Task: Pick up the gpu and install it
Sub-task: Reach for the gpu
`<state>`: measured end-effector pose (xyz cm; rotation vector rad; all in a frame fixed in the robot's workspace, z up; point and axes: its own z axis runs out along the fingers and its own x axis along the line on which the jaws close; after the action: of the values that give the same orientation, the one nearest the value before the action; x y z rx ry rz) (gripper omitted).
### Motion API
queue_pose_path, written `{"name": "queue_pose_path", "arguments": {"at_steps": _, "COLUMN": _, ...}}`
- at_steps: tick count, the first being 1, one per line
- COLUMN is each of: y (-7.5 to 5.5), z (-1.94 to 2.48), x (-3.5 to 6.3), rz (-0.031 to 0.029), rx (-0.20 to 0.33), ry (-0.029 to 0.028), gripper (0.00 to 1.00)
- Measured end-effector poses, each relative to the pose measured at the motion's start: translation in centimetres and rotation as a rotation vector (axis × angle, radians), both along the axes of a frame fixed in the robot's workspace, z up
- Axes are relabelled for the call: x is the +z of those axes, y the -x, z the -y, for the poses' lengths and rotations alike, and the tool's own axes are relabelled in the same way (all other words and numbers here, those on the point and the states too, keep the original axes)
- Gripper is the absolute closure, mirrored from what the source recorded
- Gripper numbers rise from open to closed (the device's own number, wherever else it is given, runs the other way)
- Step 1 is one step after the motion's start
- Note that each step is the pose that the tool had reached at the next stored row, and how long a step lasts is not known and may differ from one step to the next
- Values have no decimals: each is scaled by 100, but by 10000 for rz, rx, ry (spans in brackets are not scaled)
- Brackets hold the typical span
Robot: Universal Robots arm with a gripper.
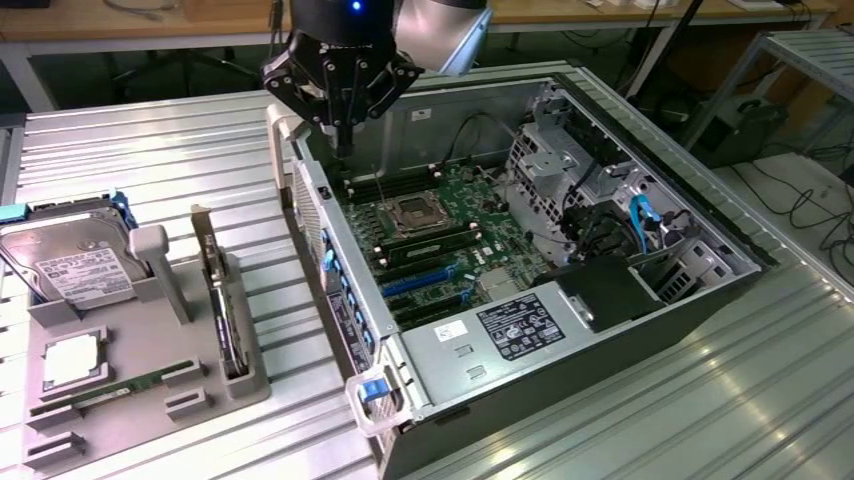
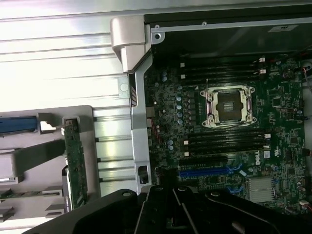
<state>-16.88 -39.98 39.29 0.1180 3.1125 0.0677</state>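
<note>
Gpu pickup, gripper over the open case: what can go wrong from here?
1. The gripper is shut and apart from the gpu, which stands on edge in the gray holder. Arriving shut would likely knock the card instead of straddling it.
2. The card sits in a narrow slot, so a tilted pull might jam it.
3. The gripper hangs close to the case wall, over the motherboard. A low sideways move could clip either.

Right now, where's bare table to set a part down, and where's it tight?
Free: ribbed table beyond the gray tray, and the stretch off the PC case toward the exterior view's right. A narrower strip runs between tray and case. Crowded: the tray, carrying hard drive and gpu, and the case interior under the end effector.
</note>
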Motion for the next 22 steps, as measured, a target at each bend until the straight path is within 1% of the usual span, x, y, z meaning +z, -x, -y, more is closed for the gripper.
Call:
{"name": "queue_pose_path", "arguments": {"at_steps": 10, "y": 53, "z": 3, "x": -1, "rz": 0, "rx": 0, "ry": 0, "gripper": 89}}
{"name": "queue_pose_path", "arguments": {"at_steps": 22, "y": 116, "z": 17, "x": -3, "rz": 0, "rx": 0, "ry": 0, "gripper": 89}}
